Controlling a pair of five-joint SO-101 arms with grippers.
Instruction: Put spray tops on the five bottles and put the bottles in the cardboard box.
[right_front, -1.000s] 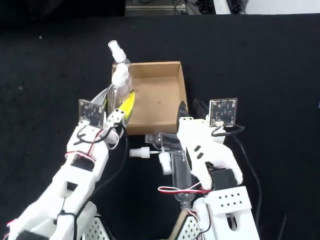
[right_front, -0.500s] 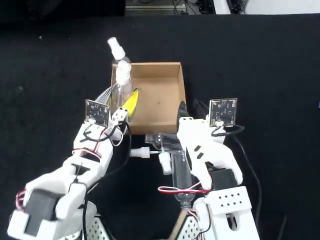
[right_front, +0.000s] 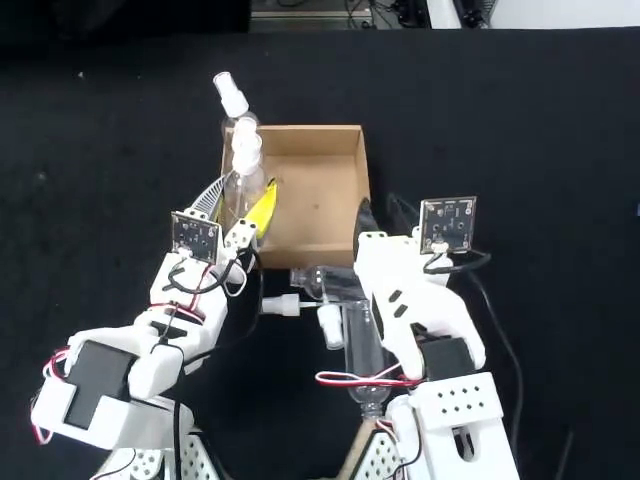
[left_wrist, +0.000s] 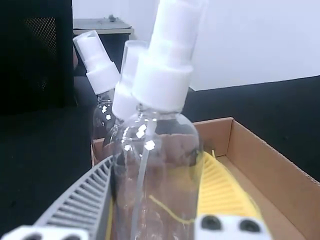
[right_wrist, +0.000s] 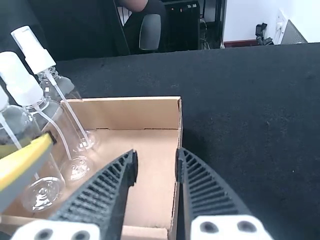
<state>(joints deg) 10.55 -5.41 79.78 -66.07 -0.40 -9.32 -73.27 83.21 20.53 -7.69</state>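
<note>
Left gripper (left_wrist: 155, 200) clenches a clear plastic bottle (left_wrist: 160, 145) with a white spray top, upright against the cardboard box's (right_front: 310, 128) left wall, beside two more bottles (right_wrist: 55, 100). Right gripper (right_wrist: 156, 167) hangs parted over the box's near right edge.

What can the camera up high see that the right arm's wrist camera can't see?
The high view has, and the right wrist view lacks: two clear bottles lying on the black table in front of the box, with white spray tops by them.
The right wrist view has, and the high view lacks: a chair in the room behind the table.
Both share: the cardboard box, three capped bottles standing along one side, the left gripper shut on the nearest, and the right gripper, open and empty, near the box's front wall.
</note>
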